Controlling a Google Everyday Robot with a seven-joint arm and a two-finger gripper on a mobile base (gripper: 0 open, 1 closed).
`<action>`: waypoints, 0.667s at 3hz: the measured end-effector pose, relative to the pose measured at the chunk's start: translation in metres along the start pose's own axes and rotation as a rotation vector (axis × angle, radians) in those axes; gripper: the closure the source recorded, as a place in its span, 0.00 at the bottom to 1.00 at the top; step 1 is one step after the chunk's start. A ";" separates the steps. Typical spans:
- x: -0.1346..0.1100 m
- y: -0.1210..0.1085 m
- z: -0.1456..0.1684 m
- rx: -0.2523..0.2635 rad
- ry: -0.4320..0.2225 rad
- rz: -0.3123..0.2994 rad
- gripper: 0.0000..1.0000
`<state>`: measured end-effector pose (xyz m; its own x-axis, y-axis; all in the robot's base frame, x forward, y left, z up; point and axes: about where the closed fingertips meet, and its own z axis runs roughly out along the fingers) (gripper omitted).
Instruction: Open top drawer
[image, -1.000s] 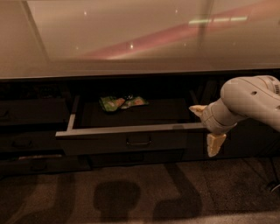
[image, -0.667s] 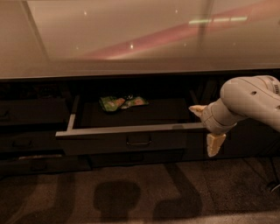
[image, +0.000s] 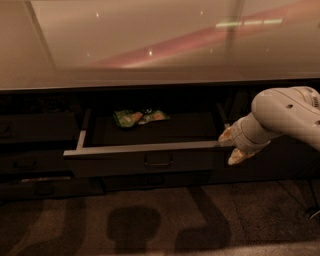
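Dark grey and wide, the top drawer (image: 120, 162) stands well out from the cabinet under a glossy pale countertop (image: 150, 45). Its front panel carries a small loop handle (image: 159, 162) at the centre. A pale metal side rail (image: 82, 135) runs back along its left edge. On the drawer's grey floor, toward the back and left of centre, lie green snack packets (image: 136, 118).

The gripper (image: 232, 146) sits at the right end of the drawer front, at the end of a white arm (image: 285, 117) that reaches in from the right edge of the view. Its two yellowish fingers (image: 239, 157) are spread apart, one above the other, with nothing held between them. The upper finger is level with the top edge of the front panel and just beside its right corner; whether it touches the panel cannot be told. The lower finger hangs a little further right, off the drawer.

Left of the open drawer, narrower drawer fronts (image: 30, 129) are closed. Soft shadows fall on the brown carpet (image: 150, 225) below.
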<state>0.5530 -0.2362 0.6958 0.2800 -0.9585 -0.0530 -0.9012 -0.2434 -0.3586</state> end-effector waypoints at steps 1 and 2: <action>0.000 0.000 0.000 0.000 0.000 0.000 0.65; 0.000 0.000 0.000 0.000 0.000 0.000 0.89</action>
<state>0.5530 -0.2362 0.6957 0.2799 -0.9586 -0.0530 -0.9013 -0.2433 -0.3584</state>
